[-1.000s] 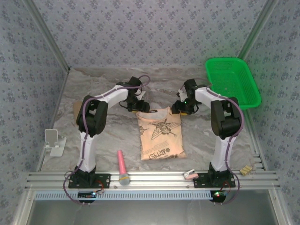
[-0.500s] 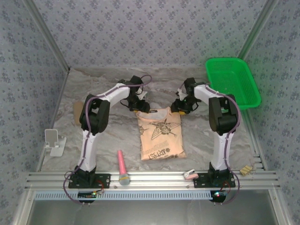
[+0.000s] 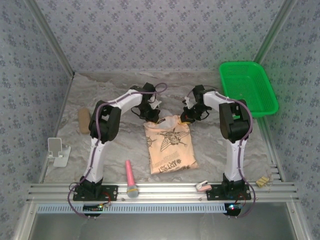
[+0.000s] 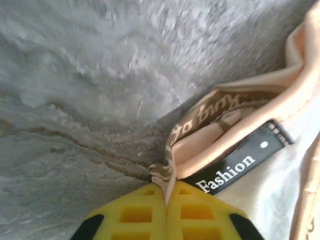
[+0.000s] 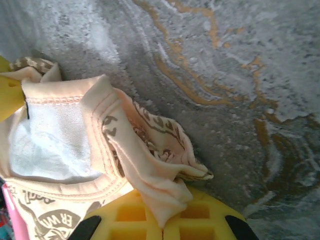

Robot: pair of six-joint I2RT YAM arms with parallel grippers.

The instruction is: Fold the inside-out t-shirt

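The t-shirt (image 3: 169, 142) lies mid-table between the two arms as a narrow, roughly folded oblong, printed side up, with its collar end farthest from the bases. At that far end each corner is pinched. The left gripper (image 3: 150, 116) has its yellow fingers pressed together on a thin ridge of hem just beside the dark neck label (image 4: 240, 162). The right gripper (image 3: 187, 116) is likewise clamped on a bunched tongue of cloth at the other corner, seen close up from its wrist (image 5: 162, 220).

What worries me is how little fabric the left one has: a sliver of edge could slide free once the cloth takes weight, and that corner would drop. The right bite looks like loose outer layers, so a lift may peel them away and undo the oblong. If the arms travel unevenly, the fold will skew. The pink tool (image 3: 130, 178) sits near the shirt's near-left corner on the table (image 3: 100, 145); the green basket (image 3: 247, 87) is well apart.
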